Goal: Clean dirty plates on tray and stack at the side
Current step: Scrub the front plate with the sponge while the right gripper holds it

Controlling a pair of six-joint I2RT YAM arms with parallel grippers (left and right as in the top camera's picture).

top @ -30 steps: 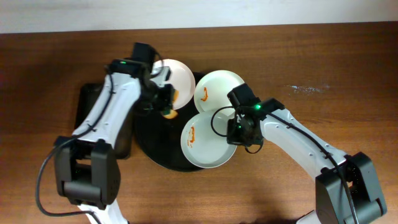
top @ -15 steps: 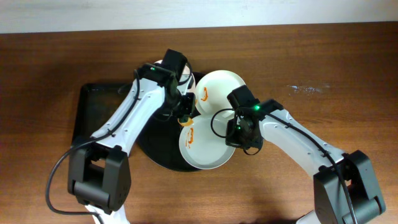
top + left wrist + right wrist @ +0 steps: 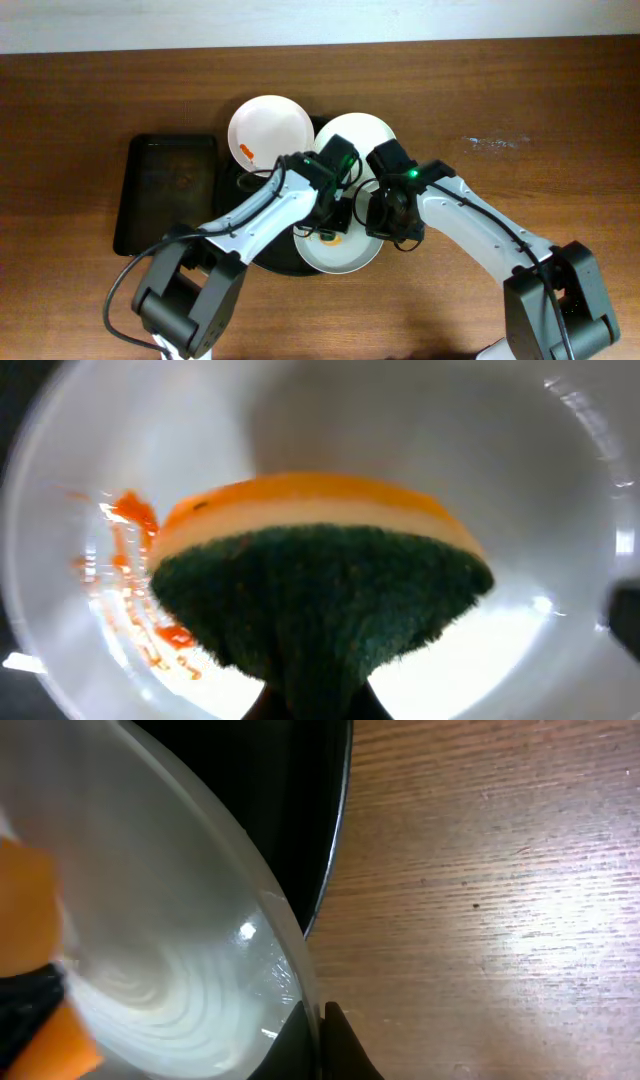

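Where sponge (image 3: 320, 590) covers front plate (image 3: 520, 480), smear (image 3: 130, 525) half hidden, perhaps smudged.

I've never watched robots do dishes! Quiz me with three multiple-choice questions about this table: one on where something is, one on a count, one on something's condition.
1. Where is the orange-and-green sponge?
A. on the bare wood
B. over the round white plate nearest the robot
C. in a rectangular tray

2. How many round white plates are in view?
A. two
B. three
C. four

3. What condition is the plate under the sponge in?
A. wiped plain white
B. cracked in half
C. marked with an orange-red sauce smear

Answers:
1 B: the left wrist view shows the sponge surrounded by that plate's white bowl.
2 B: the overhead view shows the smeared far plate, the half-hidden middle plate and the near one.
3 C: red streaks show beside the sponge.
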